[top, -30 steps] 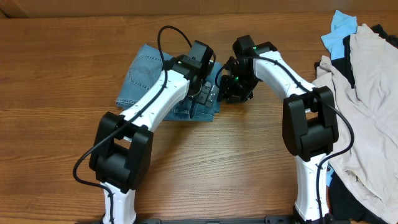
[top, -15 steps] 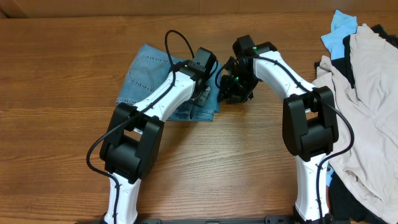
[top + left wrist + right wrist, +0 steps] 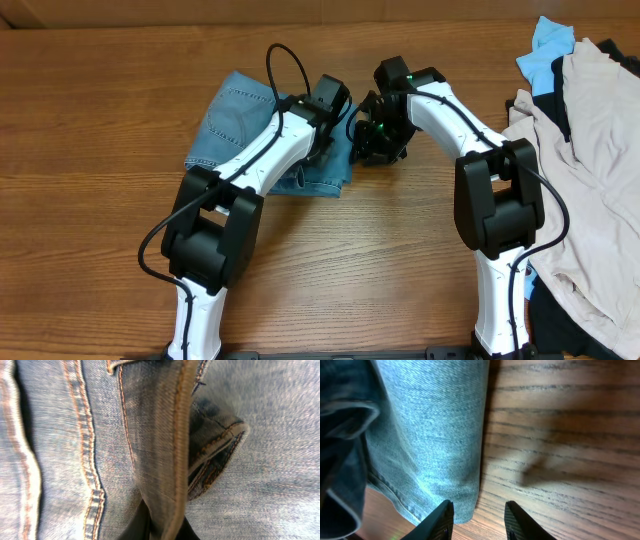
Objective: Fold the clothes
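Observation:
The clothes are light-blue denim jeans (image 3: 238, 118), lying folded on the wooden table (image 3: 90, 220) left of centre. In the left wrist view the jeans (image 3: 250, 435) fill the frame, and a raised fold with orange stitching (image 3: 160, 460) runs down between the dark fingers. My left gripper (image 3: 162, 529) is shut on that fold; from overhead it (image 3: 322, 152) sits over the jeans' right part. My right gripper (image 3: 477, 522) is open just above the table, with the jeans' corner (image 3: 445, 460) lying by its left finger (image 3: 442, 520). Overhead, the right gripper (image 3: 362, 142) stands at the jeans' right edge.
A heap of beige garments (image 3: 595, 150) with dark cloth beneath covers the table's right side. A small sky-blue cloth (image 3: 548, 45) lies at its far end. Both arms lean in towards the middle, their wrists close together.
My left gripper has closed from wide open onto a fold of the jeans, and its arm has moved lower. The right gripper's fingers have narrowed slightly; that arm has stayed put.

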Robot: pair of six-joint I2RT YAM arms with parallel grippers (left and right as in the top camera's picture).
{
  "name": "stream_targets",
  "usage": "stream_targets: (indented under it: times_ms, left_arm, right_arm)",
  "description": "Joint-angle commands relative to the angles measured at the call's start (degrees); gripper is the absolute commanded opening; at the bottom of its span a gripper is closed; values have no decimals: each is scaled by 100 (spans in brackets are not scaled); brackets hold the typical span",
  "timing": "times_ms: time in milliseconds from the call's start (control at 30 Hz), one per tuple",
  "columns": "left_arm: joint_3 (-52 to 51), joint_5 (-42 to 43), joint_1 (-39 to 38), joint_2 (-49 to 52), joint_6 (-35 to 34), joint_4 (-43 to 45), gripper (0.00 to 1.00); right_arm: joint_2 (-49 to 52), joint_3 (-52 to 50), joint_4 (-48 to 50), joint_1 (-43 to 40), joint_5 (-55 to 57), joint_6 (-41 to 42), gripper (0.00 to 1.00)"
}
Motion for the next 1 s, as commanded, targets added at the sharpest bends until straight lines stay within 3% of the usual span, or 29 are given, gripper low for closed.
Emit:
stream_targets:
  times_ms: [0,100,233,567,833,967]
  left_arm:
    - [341,-249,208,-732,-166,-17,4]
    - [354,-251,361,-1115,-216,2,4]
    - [354,-236,656,-1462,-457,26,4]
    - [739,-219,1102,-2004,-389,212,4]
    - [1390,857,1084,-2277,-350,74,4]
    - [1388,999,975,-2221,-501,-175,4]
  right_arm:
    - [-92,160,195,66,-109,-162,24]
    - [-92,160,378,109,-177,-251,15]
    - [-92,157,640,195,-284,-273,11]
    - [195,136,997,575,-55,-225,11]
    - [297,61,942,573,70,-223,11]
    - [297,59,929,575,114,-214,11]
